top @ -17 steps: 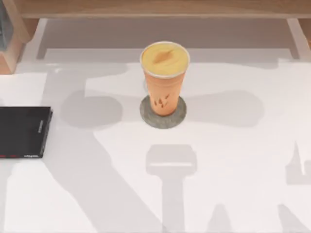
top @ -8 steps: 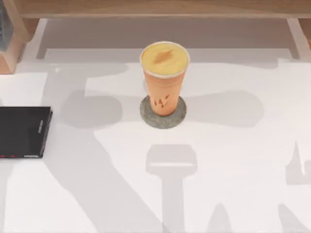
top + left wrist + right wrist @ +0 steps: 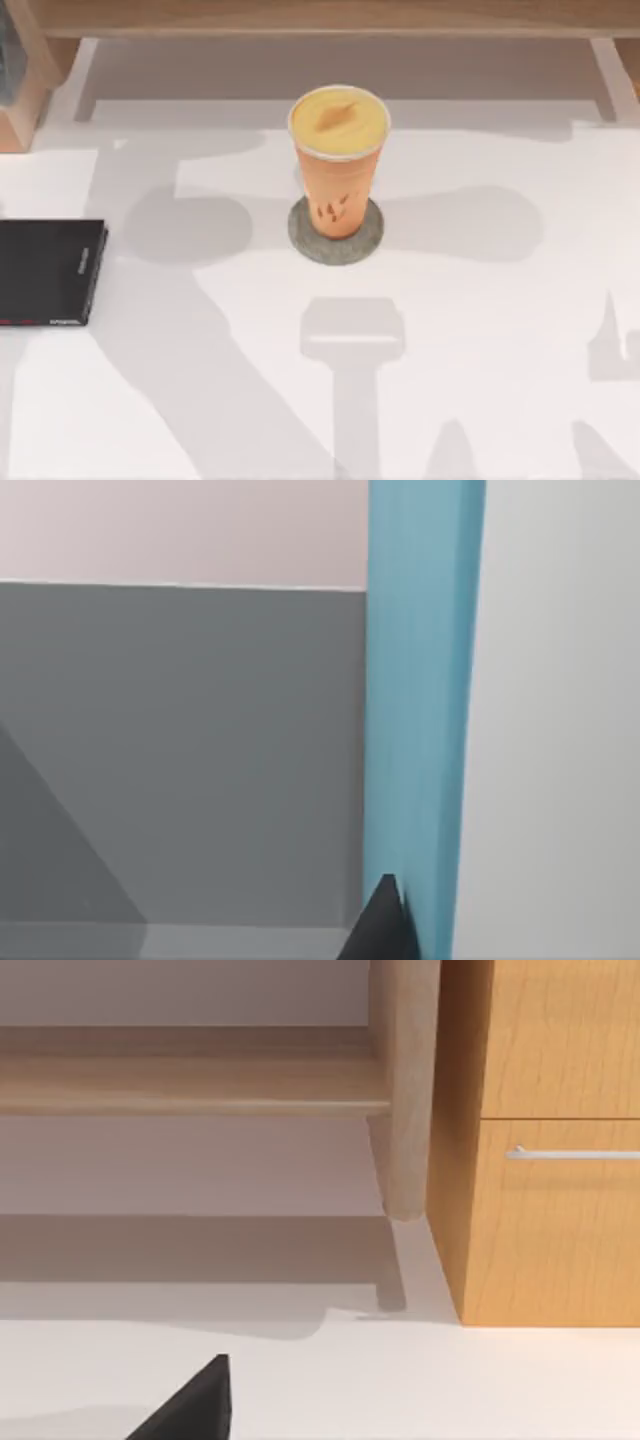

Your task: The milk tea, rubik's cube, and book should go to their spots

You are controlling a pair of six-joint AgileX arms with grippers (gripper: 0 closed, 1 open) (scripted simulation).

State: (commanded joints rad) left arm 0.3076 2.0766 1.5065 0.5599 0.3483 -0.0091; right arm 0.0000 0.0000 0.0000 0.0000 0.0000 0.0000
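Note:
The milk tea (image 3: 338, 160), an orange cup with a yellow top, stands upright on the round grey coaster (image 3: 336, 244) at the table's middle. A flat black book (image 3: 48, 270) lies at the left edge of the table. In the left wrist view, the teal-blue book (image 3: 425, 710) runs as a tall strip right beside a dark part of my left gripper (image 3: 383, 925). A dark part of my right gripper (image 3: 190, 1408) hangs over the white tabletop, facing a wooden cabinet. The rubik's cube is out of view.
A wooden shelf rail (image 3: 320, 18) runs along the table's far edge, with a wooden upright (image 3: 22, 95) at the far left. The right wrist view faces a wooden drawer cabinet (image 3: 545, 1140) with a metal handle (image 3: 575, 1152) and a flat wooden shelf upright.
The arms' shadows on the table have drifted slightly. The cup, the coaster and the black book have stayed put.

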